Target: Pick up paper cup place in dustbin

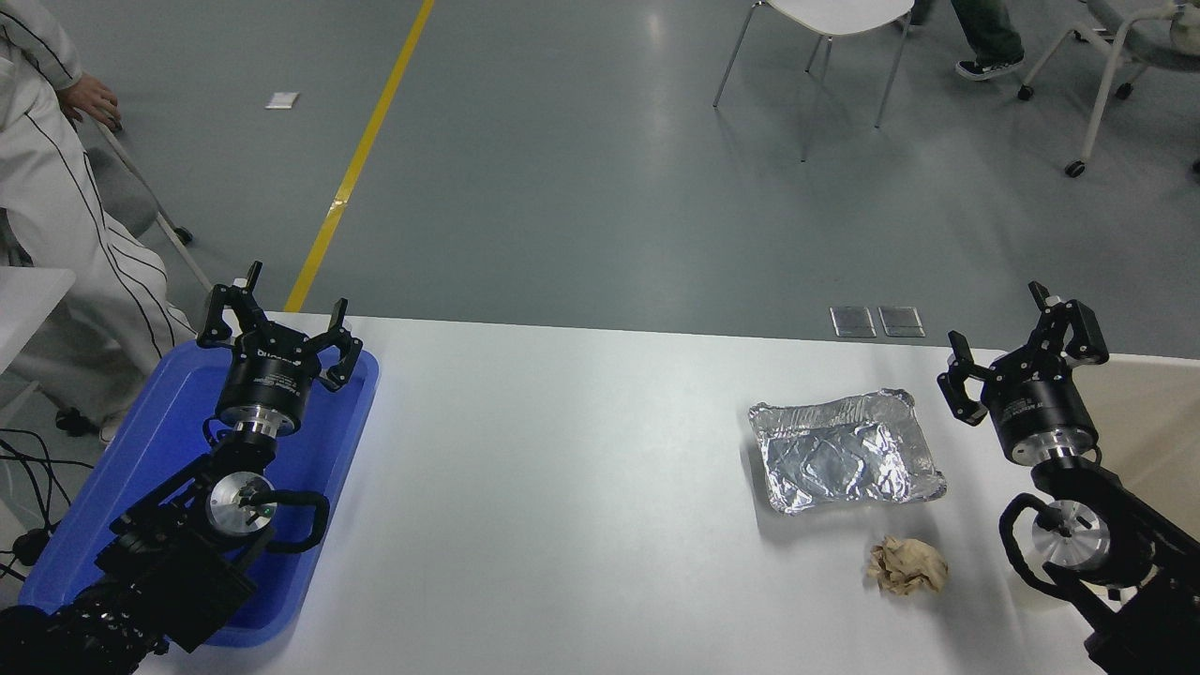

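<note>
No paper cup shows anywhere in the head view; it is hidden or out of view. The dustbin (1148, 422) shows at the right edge as a beige inside with a white rim, partly covered by my right arm. My right gripper (1014, 339) is open and empty, held above the table at the dustbin's left rim, right of the foil tray. My left gripper (281, 325) is open and empty, parked over the blue tray at the lower left.
A silver foil tray (844, 450) lies on the white table (562, 487) at the right. A crumpled tan paper wad (907, 565) lies in front of it. A blue plastic tray (159, 441) sits at the left edge. A person (56, 187) stands at the far left.
</note>
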`<state>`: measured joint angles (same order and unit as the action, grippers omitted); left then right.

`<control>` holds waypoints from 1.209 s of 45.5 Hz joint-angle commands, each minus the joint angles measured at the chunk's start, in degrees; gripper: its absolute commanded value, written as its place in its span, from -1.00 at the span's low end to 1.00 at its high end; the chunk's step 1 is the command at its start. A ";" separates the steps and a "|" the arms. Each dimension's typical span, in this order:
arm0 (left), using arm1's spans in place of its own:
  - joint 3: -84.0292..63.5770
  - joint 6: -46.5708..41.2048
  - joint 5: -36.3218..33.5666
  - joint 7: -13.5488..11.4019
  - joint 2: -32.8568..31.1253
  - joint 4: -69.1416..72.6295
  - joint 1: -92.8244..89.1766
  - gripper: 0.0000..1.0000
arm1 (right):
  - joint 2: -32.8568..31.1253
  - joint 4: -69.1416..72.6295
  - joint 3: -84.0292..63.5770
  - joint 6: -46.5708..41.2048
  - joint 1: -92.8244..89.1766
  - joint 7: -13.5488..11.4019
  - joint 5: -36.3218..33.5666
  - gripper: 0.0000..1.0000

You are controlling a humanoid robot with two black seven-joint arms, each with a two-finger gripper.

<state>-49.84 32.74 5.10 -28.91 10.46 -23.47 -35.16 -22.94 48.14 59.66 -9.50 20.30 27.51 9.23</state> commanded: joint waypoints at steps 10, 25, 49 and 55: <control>0.00 -0.05 0.00 0.00 0.00 0.00 0.00 1.00 | -0.79 0.46 -0.25 -0.34 -0.26 0.00 -0.18 1.00; 0.00 0.04 0.00 0.00 0.00 0.00 0.00 1.00 | -10.27 1.43 -14.29 -0.61 0.96 0.00 -0.18 1.00; 0.00 0.04 0.00 0.00 0.00 0.00 0.00 1.00 | -24.08 2.04 -74.32 -1.49 34.70 0.00 -0.09 1.00; 0.00 0.04 0.00 0.00 0.00 0.00 0.00 1.00 | -24.69 4.41 -89.34 -4.47 45.42 0.00 -0.18 1.00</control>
<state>-49.84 32.73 5.09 -28.94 10.46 -23.46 -35.16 -44.81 50.20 -2.81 -10.90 48.40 27.50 9.14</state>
